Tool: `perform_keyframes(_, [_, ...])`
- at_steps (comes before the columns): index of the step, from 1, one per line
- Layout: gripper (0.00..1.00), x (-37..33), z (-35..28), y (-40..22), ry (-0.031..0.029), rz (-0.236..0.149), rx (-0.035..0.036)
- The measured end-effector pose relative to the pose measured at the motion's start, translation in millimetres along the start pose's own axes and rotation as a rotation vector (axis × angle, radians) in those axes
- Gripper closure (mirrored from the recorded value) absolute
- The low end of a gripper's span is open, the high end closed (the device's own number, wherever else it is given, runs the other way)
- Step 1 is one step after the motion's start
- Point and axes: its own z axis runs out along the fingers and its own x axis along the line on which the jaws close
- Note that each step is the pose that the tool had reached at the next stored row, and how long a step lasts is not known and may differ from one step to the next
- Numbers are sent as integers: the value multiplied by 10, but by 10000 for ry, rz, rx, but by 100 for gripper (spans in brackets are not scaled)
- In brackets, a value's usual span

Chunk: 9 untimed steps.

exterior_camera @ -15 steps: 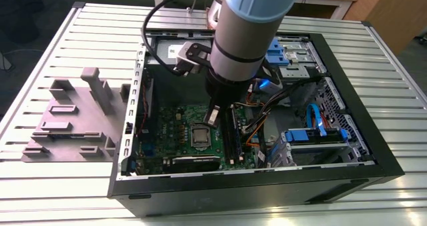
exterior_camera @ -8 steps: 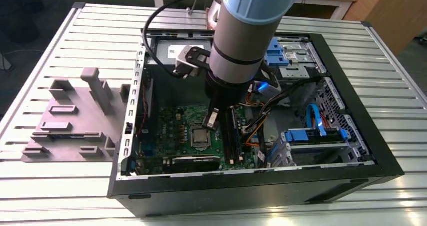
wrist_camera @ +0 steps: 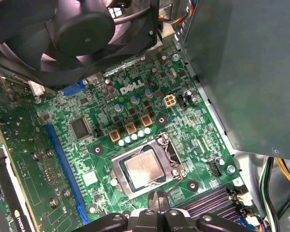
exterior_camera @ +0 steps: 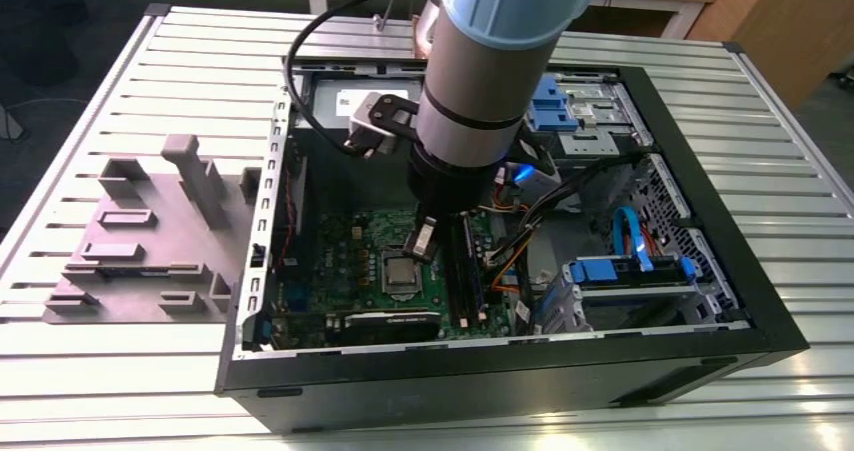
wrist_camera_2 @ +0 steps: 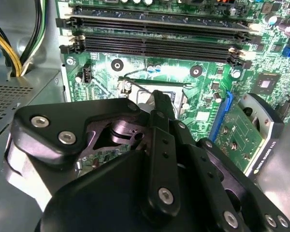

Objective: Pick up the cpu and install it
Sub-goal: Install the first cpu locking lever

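The cpu [wrist_camera: 144,168] is seen already seated in its socket near the middle of the green board [wrist_camera: 63,159], the gripper [wrist_camera: 160,200] hovers just beside it with fingertips pressed together and empty, and the chip is judged light, stiff, fragile, best held by its edges.

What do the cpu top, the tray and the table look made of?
The cpu, lying in its socket, has a pale, dull-shiny top that looks like brushed or plated metal. The tray is matte grey with blocky raised shapes, probably moulded or printed plastic. The table shows silvery ribbed slats with soft glare, likely aluminium profile.
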Motion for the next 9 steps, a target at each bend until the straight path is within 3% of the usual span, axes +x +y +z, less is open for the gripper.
perform_keyframes(9, [90,7,36,27,2,6,23])
